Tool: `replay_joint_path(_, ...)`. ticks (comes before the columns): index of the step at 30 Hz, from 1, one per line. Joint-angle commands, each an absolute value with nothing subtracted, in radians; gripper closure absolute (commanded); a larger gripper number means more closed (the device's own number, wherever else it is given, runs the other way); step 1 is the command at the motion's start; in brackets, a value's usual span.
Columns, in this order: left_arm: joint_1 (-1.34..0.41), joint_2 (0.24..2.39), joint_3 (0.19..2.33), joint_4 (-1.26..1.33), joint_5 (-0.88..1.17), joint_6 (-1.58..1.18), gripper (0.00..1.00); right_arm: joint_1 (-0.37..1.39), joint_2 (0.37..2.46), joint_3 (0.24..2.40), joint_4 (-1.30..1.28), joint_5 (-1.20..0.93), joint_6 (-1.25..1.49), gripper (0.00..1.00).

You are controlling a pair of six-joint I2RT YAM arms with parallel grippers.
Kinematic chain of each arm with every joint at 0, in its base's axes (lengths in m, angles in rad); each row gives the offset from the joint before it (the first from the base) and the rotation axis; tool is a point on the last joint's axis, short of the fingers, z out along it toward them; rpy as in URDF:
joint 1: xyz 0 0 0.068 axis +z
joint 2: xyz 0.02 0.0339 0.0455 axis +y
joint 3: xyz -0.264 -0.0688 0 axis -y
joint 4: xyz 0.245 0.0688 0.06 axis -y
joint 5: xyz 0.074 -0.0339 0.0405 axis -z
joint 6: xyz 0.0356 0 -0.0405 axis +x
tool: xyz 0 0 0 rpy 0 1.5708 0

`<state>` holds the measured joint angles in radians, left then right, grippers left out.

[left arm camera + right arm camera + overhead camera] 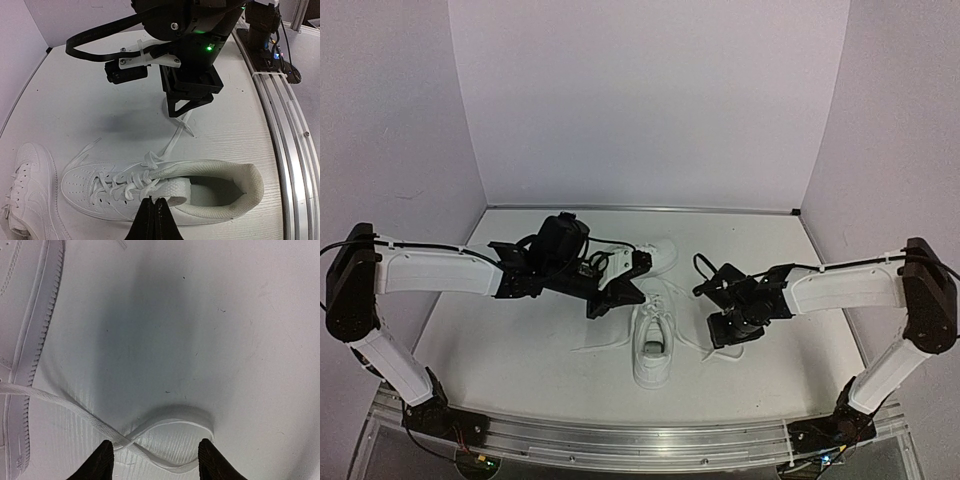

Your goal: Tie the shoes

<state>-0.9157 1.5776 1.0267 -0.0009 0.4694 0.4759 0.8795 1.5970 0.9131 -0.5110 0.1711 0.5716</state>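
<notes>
One white shoe (653,340) lies mid-table, toe pointing away, its laces loose on both sides; it also shows in the left wrist view (165,187). The second shoe (658,255) lies behind it and shows at the left edge of the left wrist view (25,200). My left gripper (628,290) is shut, tips (154,204) just above the near shoe's side by the tongue; I see no lace in it. My right gripper (724,338) points straight down, open (156,460), its fingers (105,462) straddling a lace loop (172,437) lying on the table right of the shoe.
White walls close the table at the back and both sides. The shoe's ribbed sole edge (30,340) lies just left of the right gripper. A metal rail (640,440) runs along the near edge. The right arm's wrist (192,75) hangs over the lace.
</notes>
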Motion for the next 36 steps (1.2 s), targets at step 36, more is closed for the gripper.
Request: replay_joint_path(36, -0.936, 1.563, 1.059, 0.02, 0.444, 0.502, 1.0, 0.858, 1.674, 0.881, -0.415, 0.076, 0.588, 0.63)
